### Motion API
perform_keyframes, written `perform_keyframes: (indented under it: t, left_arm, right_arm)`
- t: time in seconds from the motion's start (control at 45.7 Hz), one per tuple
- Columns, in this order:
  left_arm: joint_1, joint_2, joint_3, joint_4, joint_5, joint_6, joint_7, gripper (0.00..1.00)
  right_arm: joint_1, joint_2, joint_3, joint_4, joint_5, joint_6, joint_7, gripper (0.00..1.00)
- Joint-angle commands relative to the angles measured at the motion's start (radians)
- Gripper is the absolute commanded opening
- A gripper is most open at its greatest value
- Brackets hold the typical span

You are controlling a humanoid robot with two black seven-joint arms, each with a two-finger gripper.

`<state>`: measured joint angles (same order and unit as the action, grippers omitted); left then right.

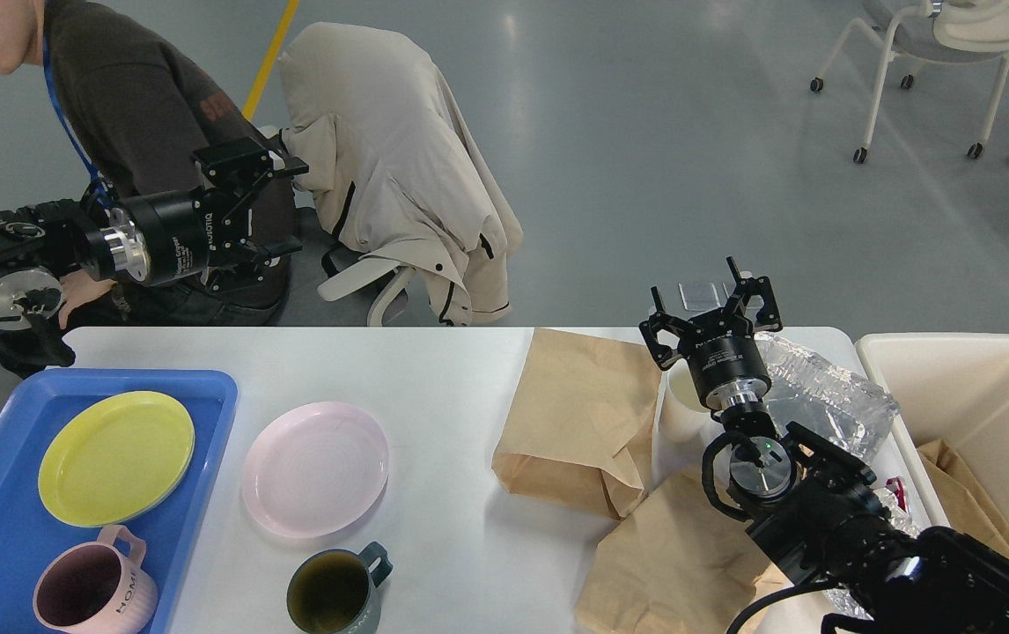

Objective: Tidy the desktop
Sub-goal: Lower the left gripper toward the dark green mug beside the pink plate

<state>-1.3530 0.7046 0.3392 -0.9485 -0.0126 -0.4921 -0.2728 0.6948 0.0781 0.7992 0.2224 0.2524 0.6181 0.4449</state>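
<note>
In the head view, the white table (452, 387) is seen to carry a blue tray (205, 396) at its left, holding a yellow plate (115, 456) and a pink mug (95, 588); a pink plate (315, 468) and a dark green mug (335, 592) are left on the bare surface beside it. At the right, two brown paper bags (579, 423) (676, 563), a white cup (679, 412) and crumpled clear plastic (830, 396) are piled near a beige bin (980, 387). The left gripper (284, 204) is held beyond the table's far edge with its fingers apart and empty. The right gripper (711, 304) is raised above the cup, fingers spread, nothing held. The rubbish should probably be taken singly, the cup gripped by its rim and carried well over the bin wall before release.
</note>
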Motion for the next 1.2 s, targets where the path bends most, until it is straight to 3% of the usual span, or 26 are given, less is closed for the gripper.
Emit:
perform_keyframes:
  t: [0.0, 0.153, 0.263, 0.394, 0.548, 0.679, 0.788, 0.986, 1.183]
  left_arm:
    - [-0.297, 0.108, 0.297, -0.286, 0.040, 0.084, -0.008, 1.00]
    - [-0.751, 0.102, 0.700, -0.479, 0.088, 0.069, -0.020, 1.00]
    - [-1.007, -0.031, 0.983, -0.573, 0.094, 0.052, -0.068, 1.00]
    - [-1.147, -0.152, 1.149, -0.688, 0.235, 0.049, -0.161, 1.00]
    - [-1.201, -0.204, 1.204, -0.808, 0.419, 0.049, -0.177, 1.00]
    - [-1.164, -0.280, 1.221, -0.816, 0.517, 0.050, -0.177, 1.00]
    - [-1.048, -0.298, 1.183, -0.814, 0.548, 0.099, -0.161, 1.00]
    - [-0.672, -0.428, 1.133, -0.814, 0.602, 0.429, -0.095, 0.99]
    - [-0.419, -0.481, 1.101, -0.780, 0.606, 0.655, 0.064, 0.90]
  right_arm:
    - [0.000, 0.000, 0.000, 0.000, -0.001, 0.000, 0.000, 1.00]
    - [0.000, 0.000, 0.000, 0.000, -0.001, -0.001, 0.000, 1.00]
    - [0.000, -0.001, 0.000, 0.000, 0.001, -0.001, 0.000, 1.00]
    - [0.000, -0.001, 0.000, 0.000, -0.001, -0.001, 0.000, 1.00]
    - [0.000, -0.001, 0.000, 0.000, 0.001, -0.003, 0.000, 1.00]
    - [0.000, -0.001, 0.000, 0.000, 0.001, -0.003, 0.000, 1.00]
    - [0.000, 0.000, 0.000, 0.000, 0.001, -0.003, 0.000, 1.00]
    - [0.002, -0.001, 0.000, 0.000, 0.001, -0.003, 0.000, 1.00]
    - [0.000, 0.000, 0.000, 0.000, 0.001, 0.000, 0.000, 1.00]
